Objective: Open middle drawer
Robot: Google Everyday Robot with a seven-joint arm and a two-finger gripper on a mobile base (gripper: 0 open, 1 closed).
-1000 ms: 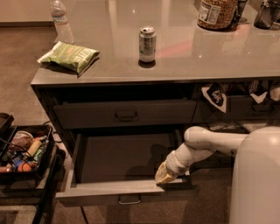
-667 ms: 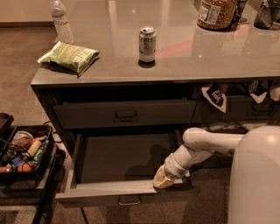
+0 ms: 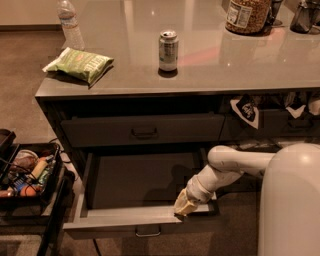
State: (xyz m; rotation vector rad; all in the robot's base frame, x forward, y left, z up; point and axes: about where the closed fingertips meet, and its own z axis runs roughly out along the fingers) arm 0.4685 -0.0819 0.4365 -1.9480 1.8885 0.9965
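The middle drawer point(image 3: 122, 221) stands pulled well out of the dark grey cabinet, its bare floor point(image 3: 145, 177) showing. A small pull handle point(image 3: 148, 232) sits centred on its front. My gripper point(image 3: 184, 206), pale yellow at the tip of the white arm point(image 3: 225, 167), rests on the top edge of the drawer's front panel, right of centre. Above it, another wide drawer point(image 3: 100, 131) with a centred handle is closed.
On the counter point(image 3: 225, 70) stand a drink can point(image 3: 168, 50), a green chip bag point(image 3: 80, 64), a water bottle point(image 3: 70, 25) and a jar point(image 3: 245, 15). A low black cart point(image 3: 30, 200) of snacks stands left of the drawer. My white body point(image 3: 292, 200) fills the lower right.
My gripper has shifted slightly left and toward the camera along the drawer's front edge, and the drawer has slid out a little further.
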